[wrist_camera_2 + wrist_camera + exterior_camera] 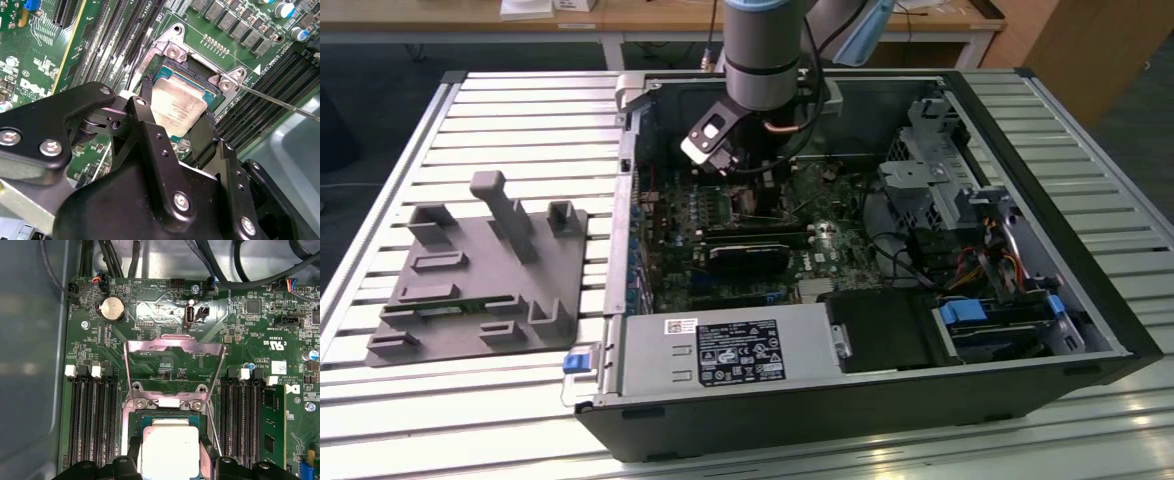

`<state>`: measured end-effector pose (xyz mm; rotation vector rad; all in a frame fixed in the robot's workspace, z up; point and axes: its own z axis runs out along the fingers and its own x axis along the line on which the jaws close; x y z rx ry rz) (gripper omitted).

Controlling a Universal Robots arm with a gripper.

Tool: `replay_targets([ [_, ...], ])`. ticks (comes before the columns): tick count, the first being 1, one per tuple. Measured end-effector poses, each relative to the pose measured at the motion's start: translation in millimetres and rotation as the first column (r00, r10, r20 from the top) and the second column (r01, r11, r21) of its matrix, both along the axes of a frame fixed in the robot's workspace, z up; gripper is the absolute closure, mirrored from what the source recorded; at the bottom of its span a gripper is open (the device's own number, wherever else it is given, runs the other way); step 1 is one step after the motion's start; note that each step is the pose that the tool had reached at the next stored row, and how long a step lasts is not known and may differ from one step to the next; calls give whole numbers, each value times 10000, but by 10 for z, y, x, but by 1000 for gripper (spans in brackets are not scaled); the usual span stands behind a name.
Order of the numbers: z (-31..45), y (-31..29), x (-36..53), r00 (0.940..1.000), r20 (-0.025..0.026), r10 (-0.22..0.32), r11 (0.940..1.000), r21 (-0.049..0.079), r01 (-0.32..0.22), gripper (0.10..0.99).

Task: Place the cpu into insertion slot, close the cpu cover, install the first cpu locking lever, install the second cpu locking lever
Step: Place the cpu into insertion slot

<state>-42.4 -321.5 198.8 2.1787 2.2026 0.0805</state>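
Placing step, likely; claw (176, 112) grips cpu (170, 450) by two edges, right at slot (175, 67); cover (172, 342) hinged open; seating needs square, level alignment.

Blocked just beyond the gripper (177, 102) by the raised cpu cover (172, 347); hemmed on both sides by memory slots (92, 425) and, close by, a thin slanting lever (280, 103); between the fingers (146, 97), filled by the cpu (169, 452); open above.
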Motion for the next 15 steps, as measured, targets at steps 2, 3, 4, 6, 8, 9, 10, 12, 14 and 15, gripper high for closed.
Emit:
replay_targets([
  [2,-8,0,0,10000,0,-10,10000,0,10,549],
  [3,-13,0,0,10000,0,-17,10000,0,17,549],
  [4,-19,0,0,10000,1,-24,10000,1,24,549],
  [6,-28,0,0,10000,0,-34,10000,0,34,549],
  [8,-34,0,0,10000,-1,-40,10000,-1,40,549],
  [9,-38,0,0,10000,0,-43,10000,0,43,549],
  [10,-42,0,0,10000,0,-47,10000,1,47,549],
  [12,-50,0,0,10000,-1,-57,10000,-1,57,549],
  [14,-55,-1,-1,10000,-2,-63,10000,-3,63,549],
  [15,-55,-1,-1,10000,-2,-63,10000,-4,63,549],
])
